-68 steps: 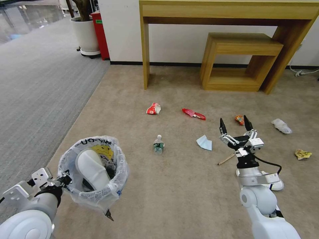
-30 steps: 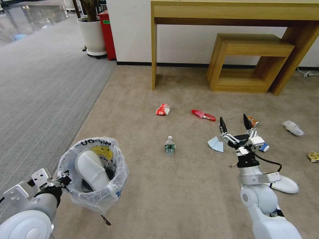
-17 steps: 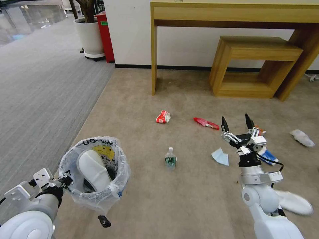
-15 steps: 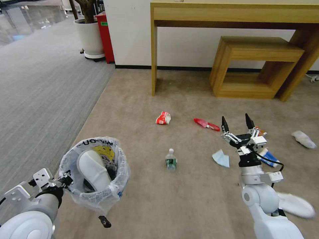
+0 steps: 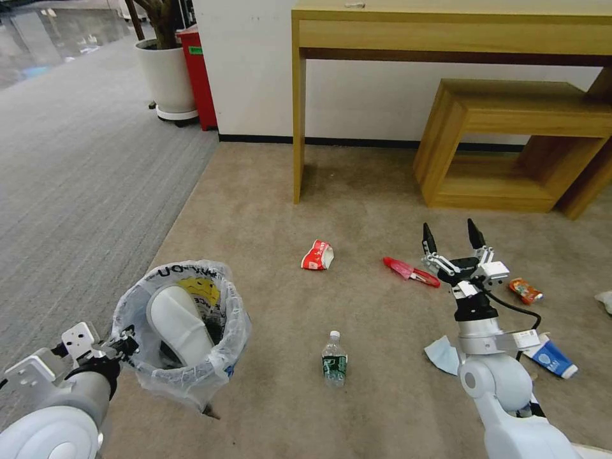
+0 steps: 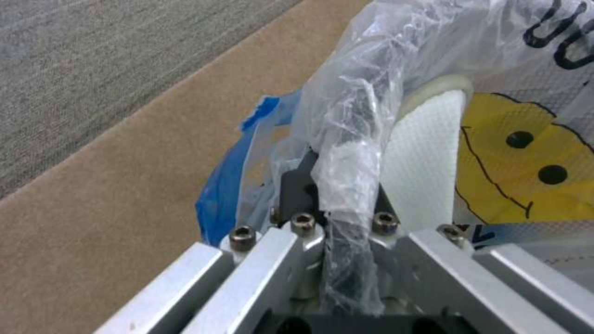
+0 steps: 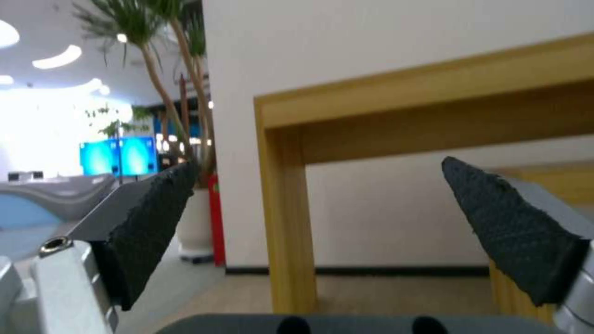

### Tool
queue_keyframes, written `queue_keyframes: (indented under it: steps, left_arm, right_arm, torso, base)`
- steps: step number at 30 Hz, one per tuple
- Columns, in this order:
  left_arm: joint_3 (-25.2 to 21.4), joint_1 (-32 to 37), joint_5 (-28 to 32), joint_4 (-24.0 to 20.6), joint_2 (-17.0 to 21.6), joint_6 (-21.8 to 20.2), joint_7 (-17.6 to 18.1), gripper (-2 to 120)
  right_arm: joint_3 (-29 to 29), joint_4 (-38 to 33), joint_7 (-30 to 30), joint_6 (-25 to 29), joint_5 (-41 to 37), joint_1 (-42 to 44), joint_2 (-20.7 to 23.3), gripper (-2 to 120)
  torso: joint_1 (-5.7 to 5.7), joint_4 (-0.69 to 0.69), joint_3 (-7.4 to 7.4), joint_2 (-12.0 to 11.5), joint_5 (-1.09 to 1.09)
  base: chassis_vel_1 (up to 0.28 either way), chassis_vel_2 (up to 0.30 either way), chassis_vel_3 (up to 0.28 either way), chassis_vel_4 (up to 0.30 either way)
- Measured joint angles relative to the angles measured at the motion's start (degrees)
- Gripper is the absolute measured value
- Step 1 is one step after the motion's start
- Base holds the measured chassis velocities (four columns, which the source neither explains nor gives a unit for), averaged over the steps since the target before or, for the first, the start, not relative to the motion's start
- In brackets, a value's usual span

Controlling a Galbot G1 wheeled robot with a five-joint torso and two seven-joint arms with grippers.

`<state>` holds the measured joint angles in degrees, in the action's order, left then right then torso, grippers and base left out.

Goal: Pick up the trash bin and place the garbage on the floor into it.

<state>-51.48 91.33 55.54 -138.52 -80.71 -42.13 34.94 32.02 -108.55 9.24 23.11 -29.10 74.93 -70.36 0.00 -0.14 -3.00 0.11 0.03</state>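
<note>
Compared with the pictures from a moment ago, the whole head view has shifted: the litter now lies lower and nearer, and the wooden console table [image 5: 446, 32] stands larger, so the robot has driven forward while both arms kept their pose. I judge this brings the garbage within reach of the free arm. The left gripper [image 5: 124, 347] remains clamped on the rim of the small round dark trash bin lined with a translucent white plastic bag [image 5: 182, 331], held above the beige short-pile carpet [image 5: 268, 191], with a white slipper [image 5: 178, 322] standing inside. The right gripper [image 5: 451, 237] hangs raised with its black fingers spread wide and nothing between them. From this gripper, the flat red wrapper [image 5: 411, 271] lies near at about 8 o'clock, the crushed red-white paper cup [image 5: 317, 255] farther at 9 o'clock, the small orange snack packet [image 5: 525, 291] at 4 o'clock, the clear plastic bottle with green label [image 5: 334, 360] well apart at 7 o'clock, and the light blue mask [image 5: 443, 354] at 6 o'clock beside the arm.
</note>
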Motion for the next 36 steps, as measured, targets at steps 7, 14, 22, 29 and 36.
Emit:
queue_keyframes:
  steps: [7, 14, 22, 29, 36]
  left_arm:
    - [-0.03, 0.05, 0.06, -0.07, 0.07, 0.00, -0.03, 1]
    - [0.40, -0.04, -0.56, -0.14, -0.39, 0.00, -0.01, 1]
    - [1.69, -0.07, -2.58, -0.12, -1.15, 0.00, -0.01, 1]
    - [1.78, -0.16, -3.17, 0.22, -1.26, 0.00, -0.01, 1]
    - [1.80, -0.20, -3.42, 0.32, -1.12, 0.00, -0.01, 1]
  right_arm:
    - [-2.39, -0.11, -1.17, -6.75, 1.94, 0.50, 0.71, 100]
    - [-6.76, -1.55, -6.89, -28.14, -0.08, -0.67, 6.06, 100]
    - [-11.89, 2.20, -8.60, -49.09, -9.14, -6.70, 9.29, 100]
    - [-18.90, 7.28, -13.94, -59.78, -15.55, -10.78, 6.40, 100]
    - [-24.08, 17.41, -16.66, -61.28, -11.47, -14.30, 0.75, 100]
  torso:
    - [0.00, 0.00, 0.00, 0.00, 0.01]
    - [0.00, 0.00, -0.01, 0.00, 0.01]
    - [0.00, 0.00, -0.01, 0.00, 0.01]
    - [0.00, 0.00, -0.01, 0.00, 0.00]
    - [0.00, 0.00, -0.01, 0.00, 0.01]
  base:
    - [0.020, -0.021, -0.023, 0.021]
    - [0.000, 0.000, 0.000, 0.000]
    - [0.000, 0.000, 0.000, 0.000]
    - [0.000, 0.000, 0.000, 0.000]
    - [0.000, 0.000, 0.000, 0.000]
